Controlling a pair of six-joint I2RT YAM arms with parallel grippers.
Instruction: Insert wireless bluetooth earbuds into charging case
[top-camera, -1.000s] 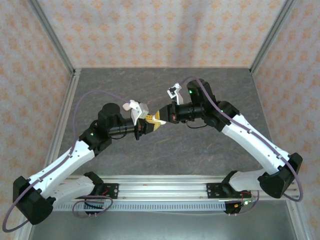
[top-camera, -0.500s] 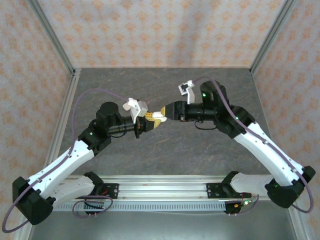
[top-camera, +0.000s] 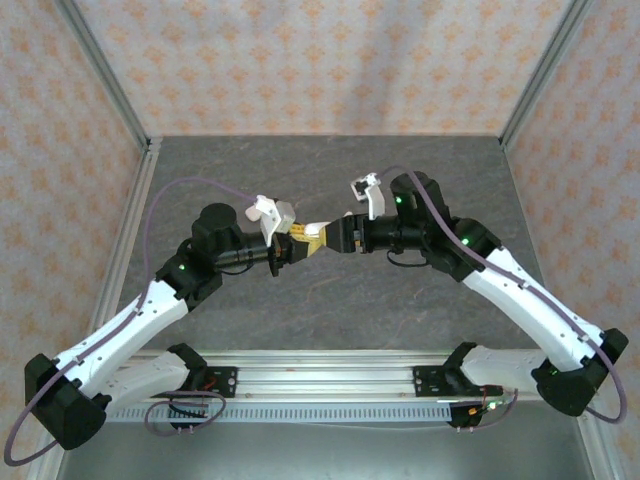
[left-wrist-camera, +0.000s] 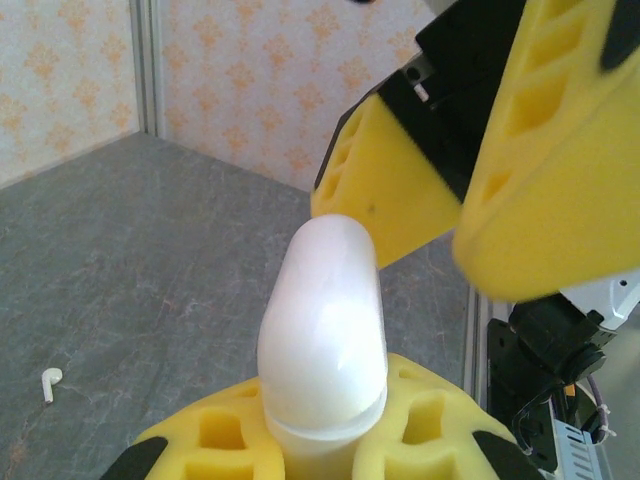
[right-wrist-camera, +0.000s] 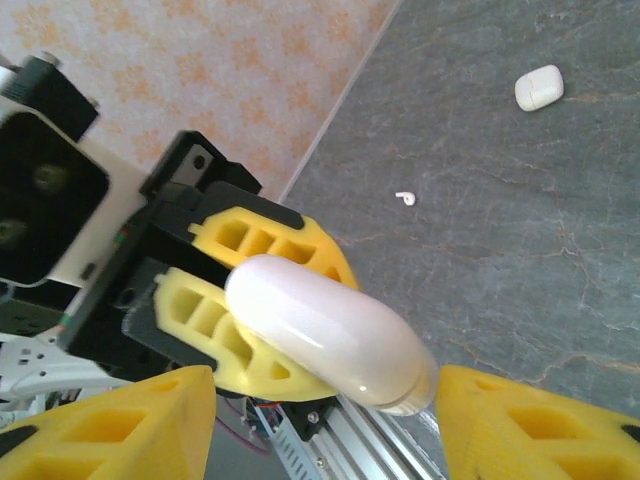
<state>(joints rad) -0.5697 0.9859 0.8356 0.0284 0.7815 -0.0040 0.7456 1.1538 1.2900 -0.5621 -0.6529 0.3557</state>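
We see the left gripper (left-wrist-camera: 325, 445) pinching the base of a closed case (left-wrist-camera: 325, 330), held up over the middle of the table (top-camera: 400, 300). The right gripper (right-wrist-camera: 325, 430) is spread, one finger on each side of the lid. The shell is glossy and rounded. If the right fingers close off-centre or pull sideways, we judge the case could twist or squirt out of the left pinch. An earbud (right-wrist-camera: 404, 198) lies on the table away from its near edge, well apart, with a spare case (right-wrist-camera: 540, 87) beyond. Nothing blocks either.
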